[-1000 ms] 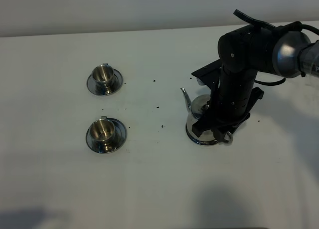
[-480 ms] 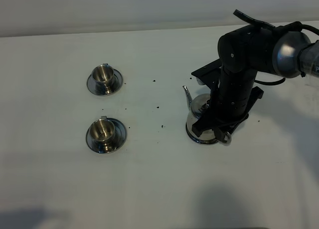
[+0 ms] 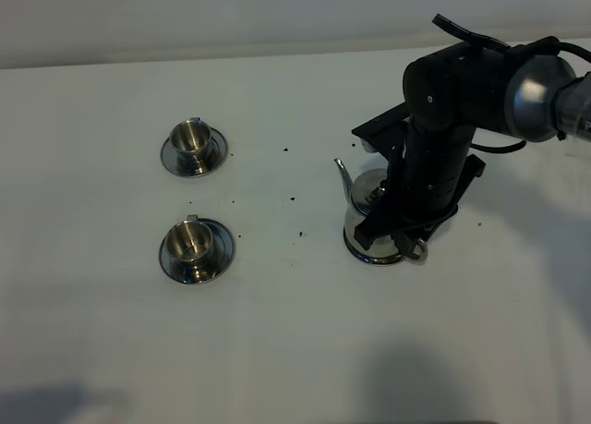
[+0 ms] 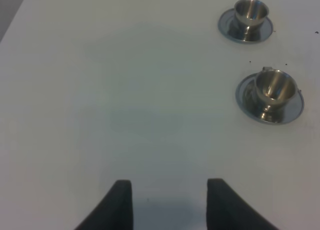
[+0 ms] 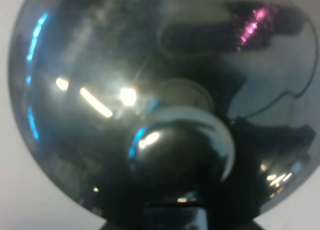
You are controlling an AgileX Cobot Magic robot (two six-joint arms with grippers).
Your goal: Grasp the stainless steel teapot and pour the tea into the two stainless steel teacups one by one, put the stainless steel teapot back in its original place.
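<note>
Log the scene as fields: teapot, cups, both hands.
teapot: shiny rounded stainless steel teapot, upright, base seemingly on white table, spout toward cups
cups: two small stainless steel teacups, upright on round steel saucers, apart from teapot
right hand: right hand shut on teapot, handle side
left hand: left hand open, empty, short of cups

- A white surface [image 3: 277,341] fills nearly the whole view, plain and matte.
- Small dark specks [image 3: 292,199] lie scattered around the middle of the surface, apart from each other.
- A grey wall [image 3: 185,18] stands behind the far edge of the surface.
- Soft shadows [image 3: 416,387] fall along its near edge.
</note>
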